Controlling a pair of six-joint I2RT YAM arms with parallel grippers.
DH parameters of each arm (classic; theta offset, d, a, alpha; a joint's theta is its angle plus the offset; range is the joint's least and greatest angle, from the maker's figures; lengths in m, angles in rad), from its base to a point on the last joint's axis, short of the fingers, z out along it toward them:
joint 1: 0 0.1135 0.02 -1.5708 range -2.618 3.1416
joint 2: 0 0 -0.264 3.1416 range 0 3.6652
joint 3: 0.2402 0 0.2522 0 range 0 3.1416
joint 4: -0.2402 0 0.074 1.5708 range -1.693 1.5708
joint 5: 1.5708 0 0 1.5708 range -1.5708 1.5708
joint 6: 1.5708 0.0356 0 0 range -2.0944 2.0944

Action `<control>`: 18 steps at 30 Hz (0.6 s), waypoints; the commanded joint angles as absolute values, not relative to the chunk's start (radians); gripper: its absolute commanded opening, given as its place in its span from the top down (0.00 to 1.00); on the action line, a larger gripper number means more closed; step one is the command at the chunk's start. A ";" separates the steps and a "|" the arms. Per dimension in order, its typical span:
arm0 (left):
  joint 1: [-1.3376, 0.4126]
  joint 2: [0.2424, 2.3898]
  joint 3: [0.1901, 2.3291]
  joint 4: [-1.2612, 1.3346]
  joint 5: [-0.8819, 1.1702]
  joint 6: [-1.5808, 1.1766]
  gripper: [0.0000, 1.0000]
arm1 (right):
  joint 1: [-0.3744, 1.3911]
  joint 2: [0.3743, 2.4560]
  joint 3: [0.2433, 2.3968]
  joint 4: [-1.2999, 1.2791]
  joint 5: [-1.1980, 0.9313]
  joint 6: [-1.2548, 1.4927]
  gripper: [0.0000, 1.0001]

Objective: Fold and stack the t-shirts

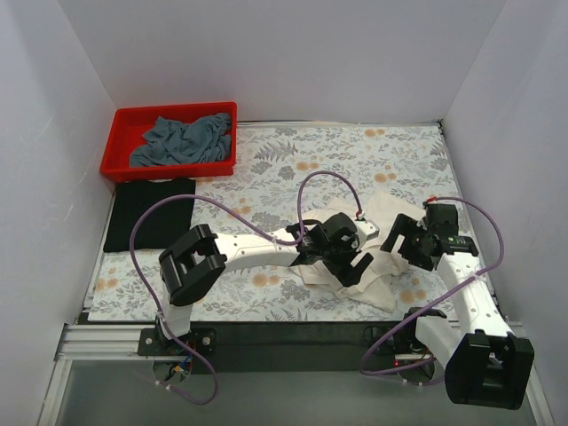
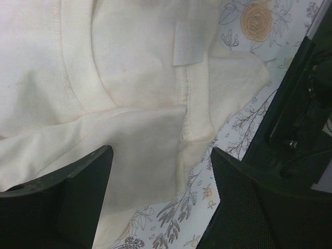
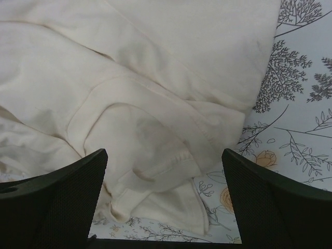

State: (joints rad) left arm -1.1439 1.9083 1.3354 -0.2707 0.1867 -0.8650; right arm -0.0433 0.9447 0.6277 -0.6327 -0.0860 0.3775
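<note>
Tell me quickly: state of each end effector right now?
Left end effector: open, over the cream t-shirt, holding nothing.
Right end effector: open, holding nothing.

Plain white walls [image 1: 266, 53] on three sides, floral tablecloth [image 1: 293, 155], aluminium rail [image 1: 98, 342] along near edge

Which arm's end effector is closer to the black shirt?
Left. The left end effector hangs over the cream shirt, right of the black shirt; the right end effector is farther right.
</note>
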 commanded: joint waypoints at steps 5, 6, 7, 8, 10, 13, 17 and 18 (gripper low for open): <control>-1.143 1.919 1.350 -0.270 0.061 -0.812 0.47 | -0.072 0.951 0.577 -0.584 -0.156 0.377 0.20; -1.143 1.921 1.348 -0.270 0.046 -0.811 0.51 | -0.072 0.951 0.574 -0.583 -0.153 0.376 0.19; -1.143 1.924 1.350 -0.271 0.038 -0.813 0.54 | -0.074 0.953 0.571 -0.575 -0.156 0.377 0.20; -1.143 1.927 1.347 -0.272 0.032 -0.816 0.61 | -0.077 0.957 0.563 -0.572 -0.160 0.376 0.20; -1.144 1.931 1.344 -0.275 0.034 -0.821 0.68 | -0.078 0.962 0.554 -0.563 -0.167 0.379 0.20; -1.143 1.928 1.335 -0.272 0.017 -0.844 0.90 | -0.080 0.965 0.545 -0.552 -0.172 0.385 0.21; -1.129 1.910 1.322 -0.264 0.024 -0.861 1.00 | -0.083 0.968 0.543 -0.543 -0.176 0.391 0.22; -1.124 1.907 1.313 -0.261 0.028 -0.862 1.00 | -0.083 0.969 0.542 -0.542 -0.178 0.393 0.23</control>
State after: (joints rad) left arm -1.1374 1.9499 1.3315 -0.2756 0.0441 -0.8505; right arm -0.0765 0.9646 0.5461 -0.5774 -0.1600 0.3836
